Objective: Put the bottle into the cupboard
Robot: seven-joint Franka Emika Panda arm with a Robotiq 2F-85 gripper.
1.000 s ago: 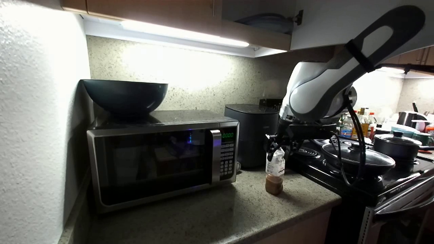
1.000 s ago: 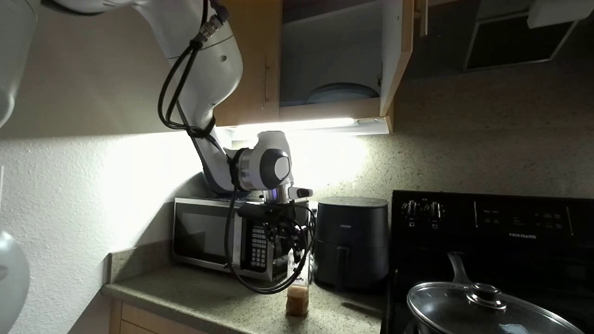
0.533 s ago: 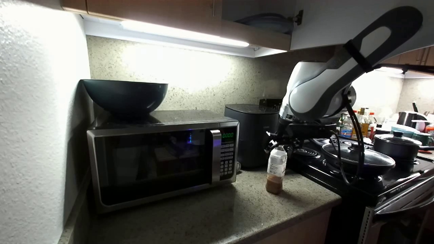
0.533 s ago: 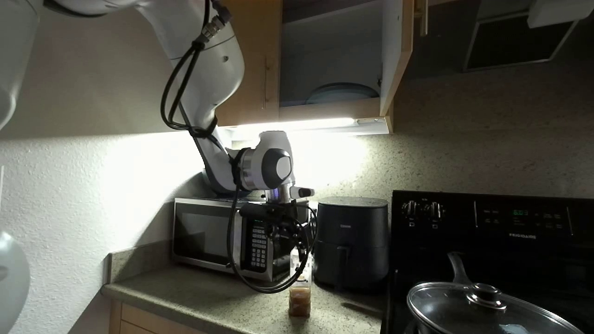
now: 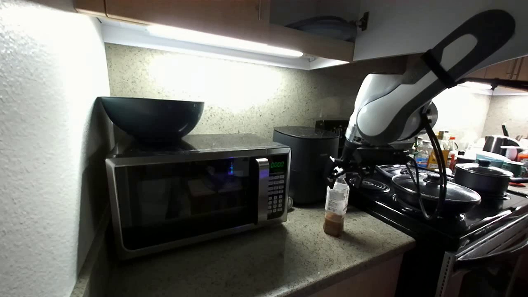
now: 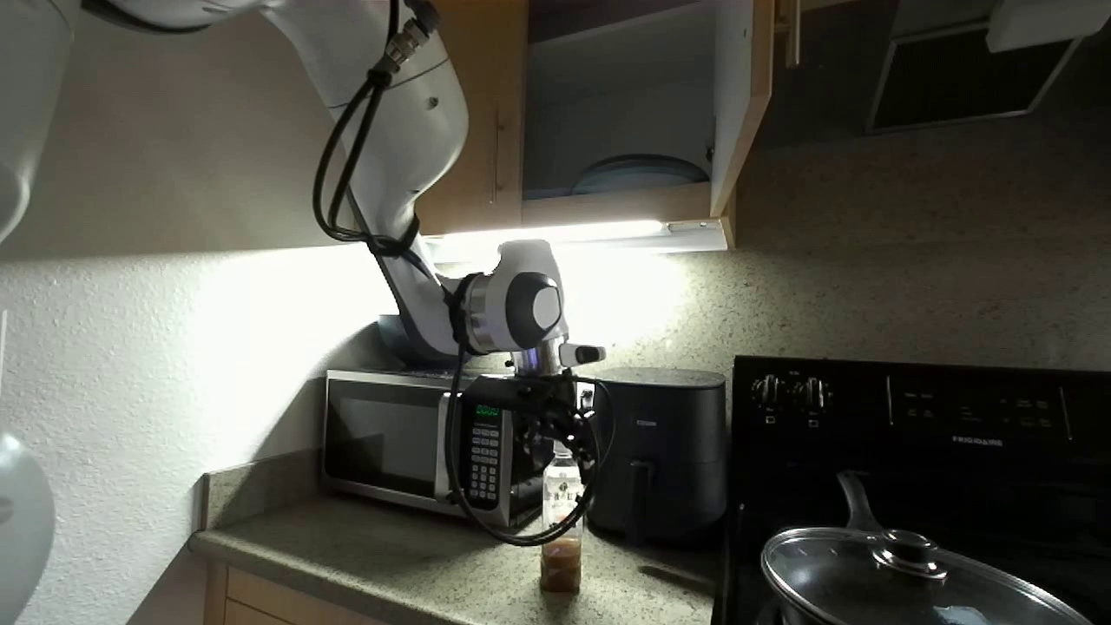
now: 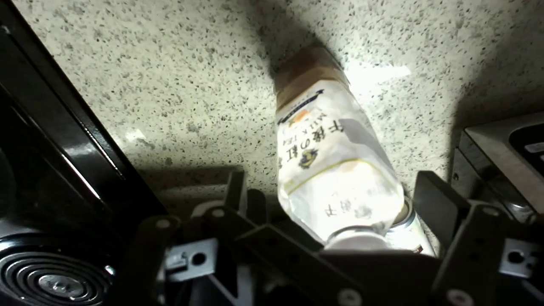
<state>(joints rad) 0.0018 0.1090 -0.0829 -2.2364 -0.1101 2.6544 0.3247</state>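
Observation:
The bottle [image 5: 336,206] stands upright on the counter [image 6: 417,555], its pale label above a brown lower part. From above, the wrist view shows the label of the bottle [image 7: 323,131] and its white cap. My gripper [image 7: 335,191] is open around the upper part, with gaps on both sides between bottle and fingers [image 7: 437,204]. In an exterior view the gripper's cable loops partly cover the bottle [image 6: 562,569]. Overhead, the cupboard [image 6: 616,208] has one door swung wide; a plate-like thing [image 6: 642,176] rests inside on its bottom shelf.
Beside the bottle are a microwave [image 5: 198,202] with a dark bowl [image 5: 152,117] on top and a black air fryer [image 6: 657,434]. A can-like thing [image 7: 410,233] shows partly behind the bottle. The stove carries a lidded pan [image 5: 437,196]. The cupboard door [image 6: 748,104] juts outward.
The fingers, close against the bottle's upper part a second ago, have spread apart. The arm has shifted slightly rightward in both exterior views. The bottle has moved a little, staying on the counter.

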